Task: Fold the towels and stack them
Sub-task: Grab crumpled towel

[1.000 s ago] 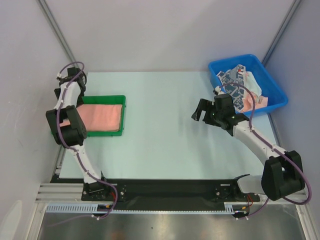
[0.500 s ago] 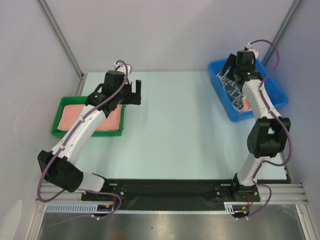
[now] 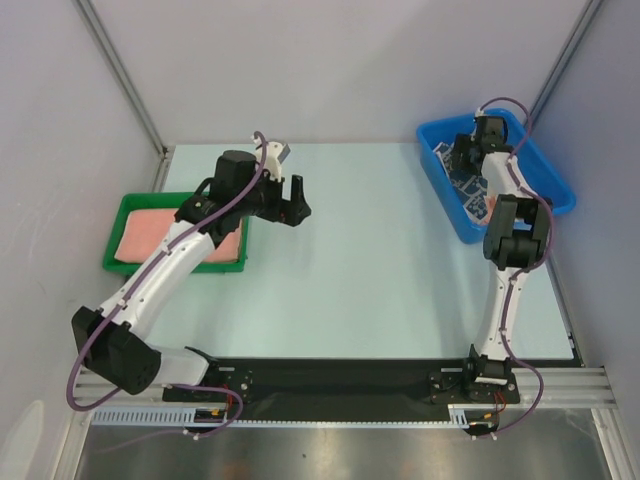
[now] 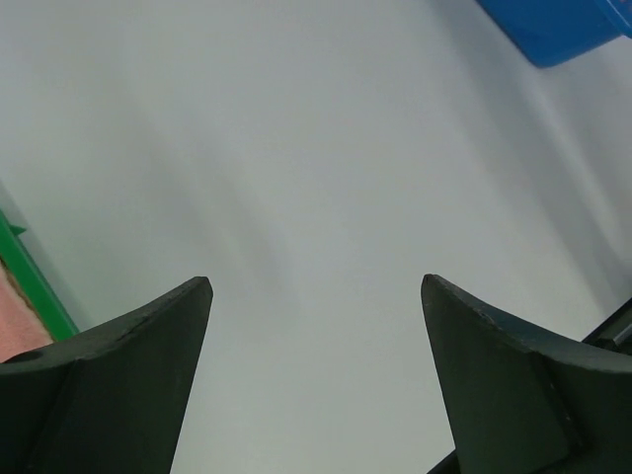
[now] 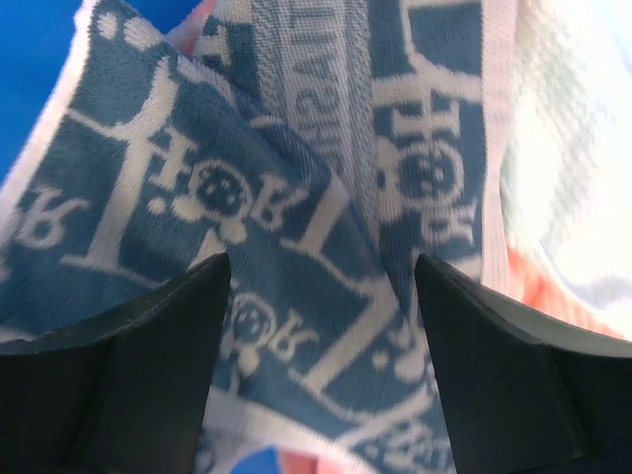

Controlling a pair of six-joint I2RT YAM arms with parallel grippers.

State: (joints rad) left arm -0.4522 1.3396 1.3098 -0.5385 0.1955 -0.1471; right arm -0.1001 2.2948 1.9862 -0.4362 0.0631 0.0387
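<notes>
Right tool now down among towels

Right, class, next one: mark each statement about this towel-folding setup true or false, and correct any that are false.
1. The pink towel lies in the green tray. True.
2. The right gripper hangs over the green tray. False: it is down in the blue bin, just above the patterned towel.
3. The left gripper is shut on a towel. False: its jaws are open and empty, over the bare table.
4. The patterned towel lies crumpled in the blue bin, not folded. True.
</notes>
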